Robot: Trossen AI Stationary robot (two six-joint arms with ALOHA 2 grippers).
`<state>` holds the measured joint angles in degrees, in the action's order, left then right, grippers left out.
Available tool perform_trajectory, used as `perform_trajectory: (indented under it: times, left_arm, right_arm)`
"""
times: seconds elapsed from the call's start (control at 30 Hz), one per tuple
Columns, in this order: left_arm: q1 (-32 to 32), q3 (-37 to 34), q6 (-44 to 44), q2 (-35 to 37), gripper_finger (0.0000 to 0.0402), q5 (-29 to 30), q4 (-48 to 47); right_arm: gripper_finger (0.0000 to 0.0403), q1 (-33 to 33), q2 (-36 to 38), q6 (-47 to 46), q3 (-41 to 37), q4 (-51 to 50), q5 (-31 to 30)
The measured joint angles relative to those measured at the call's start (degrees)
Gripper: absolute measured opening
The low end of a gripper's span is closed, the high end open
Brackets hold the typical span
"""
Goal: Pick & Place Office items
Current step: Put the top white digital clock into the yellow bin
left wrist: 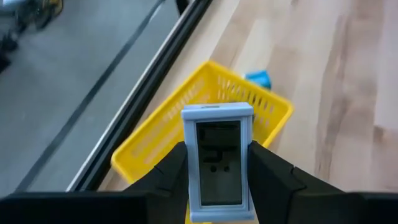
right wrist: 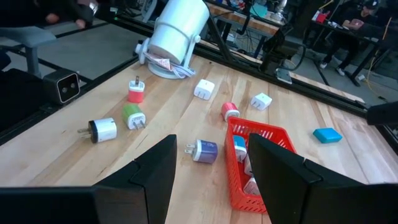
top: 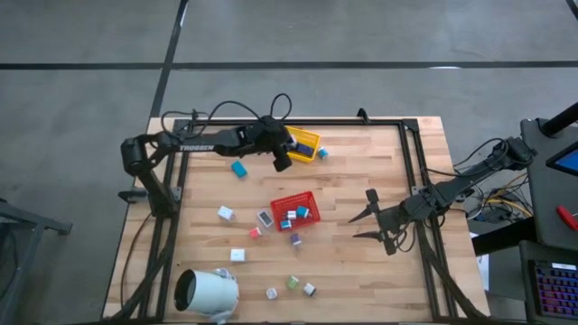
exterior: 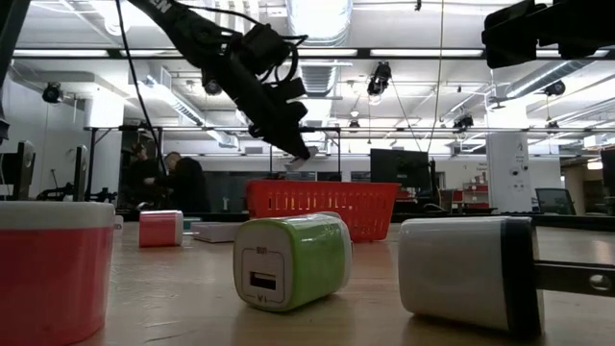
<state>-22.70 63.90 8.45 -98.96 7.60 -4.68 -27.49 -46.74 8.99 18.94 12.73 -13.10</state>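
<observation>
Now — left tool (left wrist: pixel 217 180) clamped on white piece (left wrist: pixel 217 163) above yellow tray (left wrist: pixel 205 99) | right tool (right wrist: pixel 208 168) agape — empty

right jaws apart | red tray (right wrist: pixel 264 163) | white cylinder (right wrist: pixel 177 34)

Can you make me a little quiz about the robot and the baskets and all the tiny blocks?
1. True or false: the left gripper holds a small white block above the yellow tray.
2. Which tray already has blocks inside: A red tray, B yellow tray?
3. What big white thing lies near the table's corner?

Key: 1 true. 2 A. 3 The white cylinder.
</observation>
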Motion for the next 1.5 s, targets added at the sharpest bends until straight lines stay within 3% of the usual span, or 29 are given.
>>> perform_trajectory:
  times: [0.33,0.57,1.07,1.33,1.5]
  left_arm:
    - [-0.49,-6.07,2.10,0.00,0.0126,-6.59,19.23]
    - [-1.11,-6.23,2.95,0.00,0.0126,-8.58,24.59]
    - [-4.75,-6.27,-0.04,-0.10,0.0126,-13.01,28.03]
    - [-6.33,-4.77,-0.88,-3.66,0.0126,-16.21,27.82]
    - [-7.51,-0.91,-2.44,-6.26,0.0126,-16.43,20.99]
  right_arm:
    - [0.0196,0.00,0.00,0.25,0.00,0.00,-0.15]
    - [0.0196,0.00,0.00,0.26,0.00,0.02,-0.13]
    - [0.0196,0.00,0.00,0.70,0.00,0.02,-0.11]
    - [0.0196,0.00,0.00,0.98,0.00,0.02,-0.14]
    - [0.0196,0.00,0.00,1.33,0.00,-0.07,-0.36]
